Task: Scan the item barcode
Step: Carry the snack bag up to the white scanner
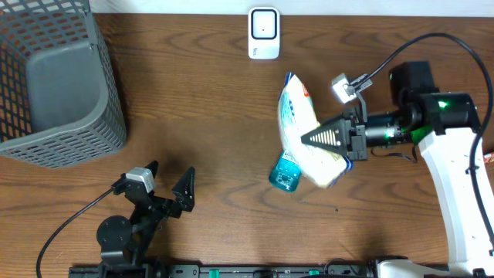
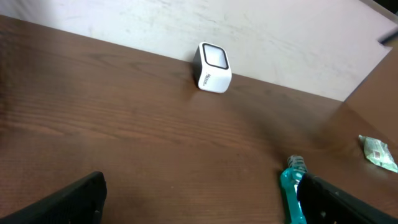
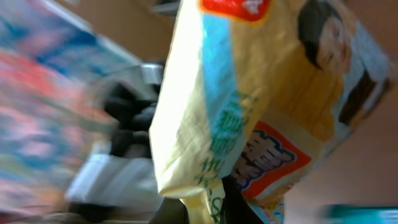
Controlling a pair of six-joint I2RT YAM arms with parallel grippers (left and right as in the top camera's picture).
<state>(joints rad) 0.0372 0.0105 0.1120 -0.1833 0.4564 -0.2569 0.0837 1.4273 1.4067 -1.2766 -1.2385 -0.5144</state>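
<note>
My right gripper [image 1: 328, 139] is shut on the lower edge of a pale yellow snack bag [image 1: 297, 116] with blue and red print, and holds it above the table's middle right. In the right wrist view the bag [image 3: 249, 93] fills the middle and upper right of the frame, and its bottom seam is pinched in the gripper [image 3: 217, 208]. No barcode is readable. The white scanner [image 1: 264, 32] stands at the table's far edge, also seen from the left wrist as the scanner [image 2: 213, 67]. My left gripper [image 1: 170, 171] rests open and empty near the front left, its fingers [image 2: 74, 199] wide apart.
A teal bottle [image 1: 284, 174] lies on the table under the held bag, well to the right of the left gripper. A grey mesh basket [image 1: 108, 93] stands at the far left. A small green wrapper [image 2: 379, 152] lies at the right.
</note>
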